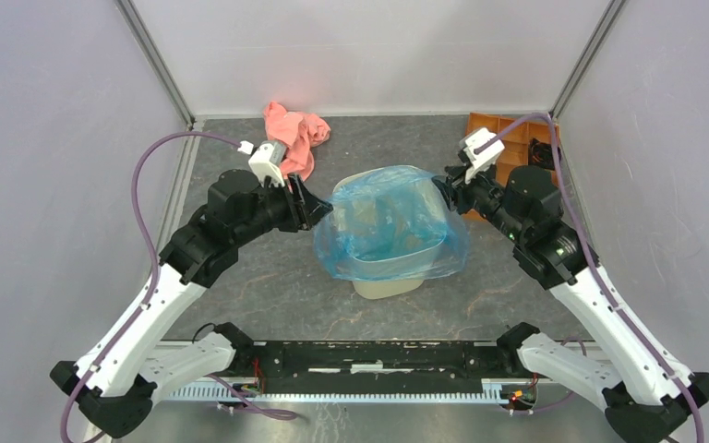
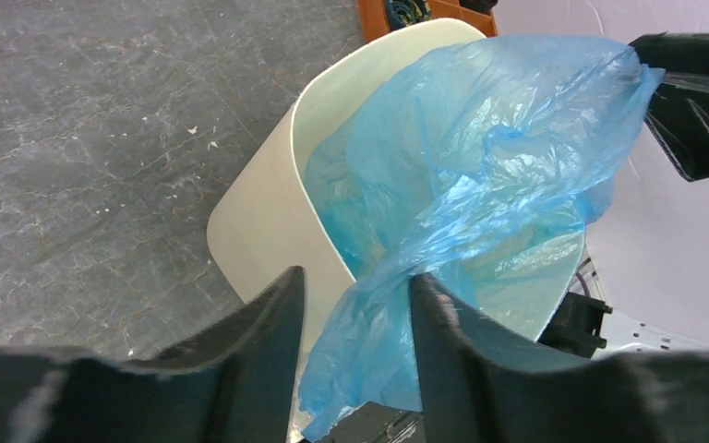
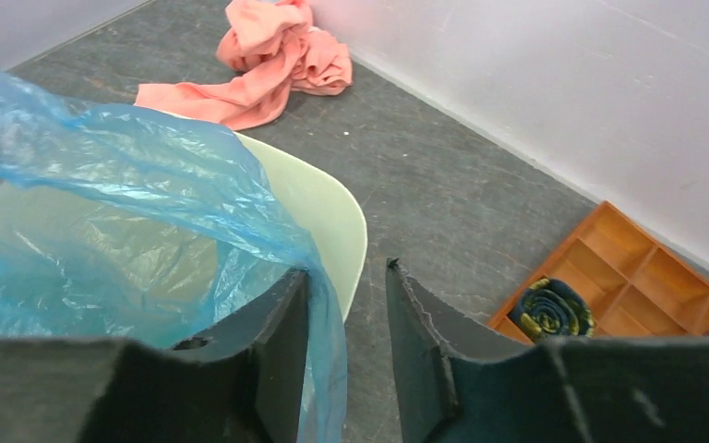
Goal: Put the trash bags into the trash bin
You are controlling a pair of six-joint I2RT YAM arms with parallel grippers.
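The blue trash bag [image 1: 392, 226] is draped over and into the cream trash bin [image 1: 388, 286] at the table's middle, and its lower edge hangs outside the front wall. My left gripper [image 1: 321, 210] is at the bin's left rim. In the left wrist view a bunched strand of the bag [image 2: 480, 166] runs between the jaws of this gripper [image 2: 355, 286]. The strand touches the right finger and a gap shows at the left finger. My right gripper [image 1: 440, 189] is at the bin's right rim. Its jaws [image 3: 346, 277] stand apart, with the bag's edge [image 3: 120, 185] lying along the left finger.
A pink-salmon cloth [image 1: 295, 134] lies crumpled at the back left, near the wall. An orange compartment tray [image 1: 503, 138] sits at the back right, behind the right arm, with a rolled dark item [image 3: 549, 309] in one compartment. Enclosure walls stand close on three sides.
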